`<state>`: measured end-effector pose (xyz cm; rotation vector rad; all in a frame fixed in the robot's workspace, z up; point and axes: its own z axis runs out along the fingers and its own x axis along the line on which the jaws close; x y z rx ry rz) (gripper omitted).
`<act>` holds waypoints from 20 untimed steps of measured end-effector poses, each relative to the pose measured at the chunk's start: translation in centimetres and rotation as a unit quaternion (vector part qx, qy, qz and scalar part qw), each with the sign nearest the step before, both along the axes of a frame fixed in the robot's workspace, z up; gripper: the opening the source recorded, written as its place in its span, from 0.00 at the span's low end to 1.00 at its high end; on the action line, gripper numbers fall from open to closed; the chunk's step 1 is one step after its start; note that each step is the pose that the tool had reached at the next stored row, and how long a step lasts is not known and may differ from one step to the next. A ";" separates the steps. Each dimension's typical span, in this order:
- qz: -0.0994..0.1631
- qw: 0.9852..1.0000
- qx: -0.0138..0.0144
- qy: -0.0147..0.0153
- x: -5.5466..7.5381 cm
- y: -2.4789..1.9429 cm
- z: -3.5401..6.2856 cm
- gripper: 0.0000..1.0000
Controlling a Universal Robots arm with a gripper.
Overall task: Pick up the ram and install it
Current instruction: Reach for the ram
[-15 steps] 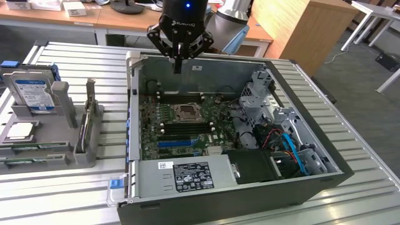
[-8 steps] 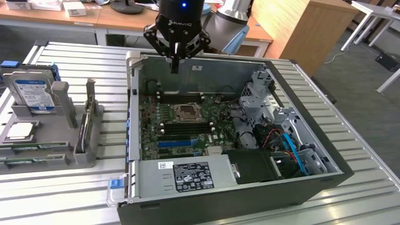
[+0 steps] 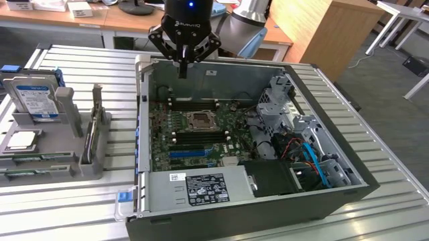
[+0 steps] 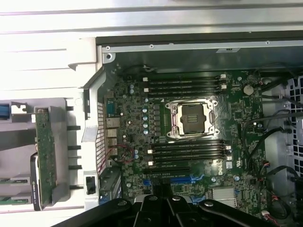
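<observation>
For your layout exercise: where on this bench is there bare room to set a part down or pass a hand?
Bare table slats lie at the exterior view's right of the computer case, and in the strip between case and grey rack. Crowded: the rack, and the cables inside the case.

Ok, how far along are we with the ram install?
Nothing looks done yet. The ram lies in the grey holder on the exterior view's left, outside the case, and the motherboard's memory slots look empty. In hand: nothing; the gripper hangs shut above the case's far end, holding no stick. Both the pickup and the seating are left.
</observation>
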<state>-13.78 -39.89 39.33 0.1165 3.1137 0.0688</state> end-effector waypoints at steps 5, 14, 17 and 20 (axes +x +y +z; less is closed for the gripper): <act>0.000 1.000 0.000 0.000 -0.5 0.00 0.00 0.11; 0.000 1.000 0.000 0.000 -1.2 0.00 0.00 0.11; 0.000 1.000 0.000 0.000 -1.5 0.00 -0.01 0.11; 0.000 1.000 0.000 0.000 -1.7 0.00 -0.02 0.11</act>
